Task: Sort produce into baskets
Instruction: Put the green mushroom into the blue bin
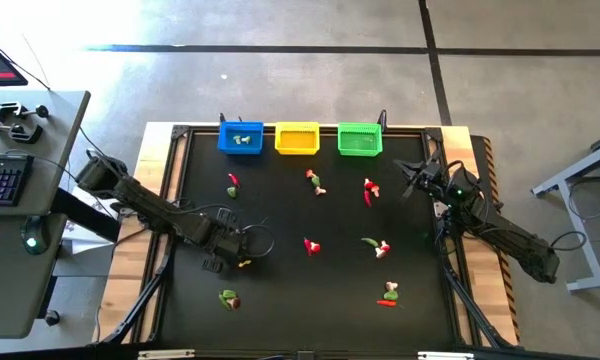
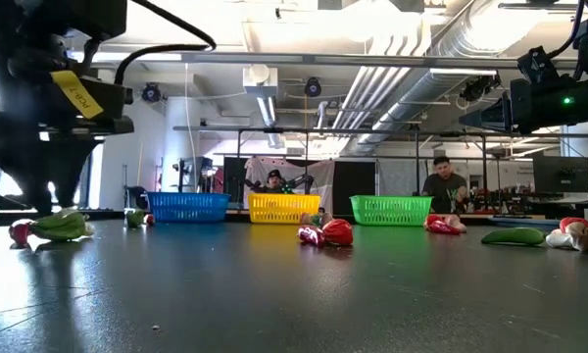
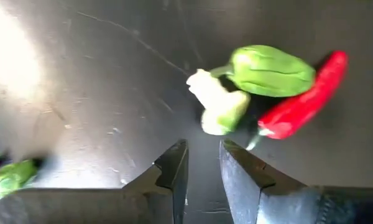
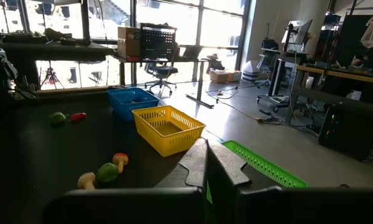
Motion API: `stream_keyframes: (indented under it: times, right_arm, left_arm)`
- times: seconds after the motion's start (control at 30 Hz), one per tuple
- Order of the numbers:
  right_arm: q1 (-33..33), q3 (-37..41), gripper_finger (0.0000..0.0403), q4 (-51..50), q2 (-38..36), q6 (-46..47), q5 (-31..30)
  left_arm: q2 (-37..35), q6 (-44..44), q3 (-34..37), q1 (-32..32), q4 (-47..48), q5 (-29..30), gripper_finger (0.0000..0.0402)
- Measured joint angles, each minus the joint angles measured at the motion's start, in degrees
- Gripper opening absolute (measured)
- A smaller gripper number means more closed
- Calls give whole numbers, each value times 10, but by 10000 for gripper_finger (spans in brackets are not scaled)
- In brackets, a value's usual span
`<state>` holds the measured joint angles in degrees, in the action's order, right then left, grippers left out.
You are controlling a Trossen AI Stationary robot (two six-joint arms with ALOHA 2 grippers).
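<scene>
A black table (image 1: 280, 300) is seen from above, with three small mesh baskets lined up along its far edge: a blue basket (image 1: 240, 137) on the left, a yellow basket (image 1: 297, 138) in the middle and a green basket (image 1: 359, 139) on the right. A few small pale pieces are visible inside the blue basket. Tiny toy fruits and vegetables are scattered over the dark surface, among them a red piece (image 1: 233, 183) near the blue basket, a red and whitish piece (image 1: 315, 181) near the yellow one, red pieces (image 1: 369, 190) near the green one, one (image 1: 311, 245) at the centre, a green and red pair (image 1: 378, 246) to its right, and another cluster (image 1: 388, 294) near the front right. The left gripper (image 1: 223, 256) is positioned low over the table's left half. In its wrist view the fingers (image 3: 174, 171) are partly closed, a narrow gap is left between them and nothing is held; just ahead lie a green pepper (image 3: 270, 70), a whitish-green piece (image 3: 219, 102) and a red chili (image 3: 301, 106), touching one another. The right gripper (image 1: 412, 180) is held above the right side near the green basket, its fingers closed together with nothing between them.
</scene>
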<state>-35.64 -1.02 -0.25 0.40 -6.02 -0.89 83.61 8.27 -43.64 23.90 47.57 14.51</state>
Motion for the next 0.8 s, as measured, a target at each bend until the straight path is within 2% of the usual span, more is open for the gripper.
stream_keyframes:
  times: [0.47,0.63,0.8]
  right_arm:
    - [0,0,0,0,0,0,0]
    - [0,0,0,0,0,0,0]
    - [0,0,0,0,0,0,0]
  left_arm:
    - [0,-73,-1,0,-35,-1,150]
    - [0,-114,-1,0,-55,-24,149]
    - [0,-105,-1,-19,-54,-30,134]
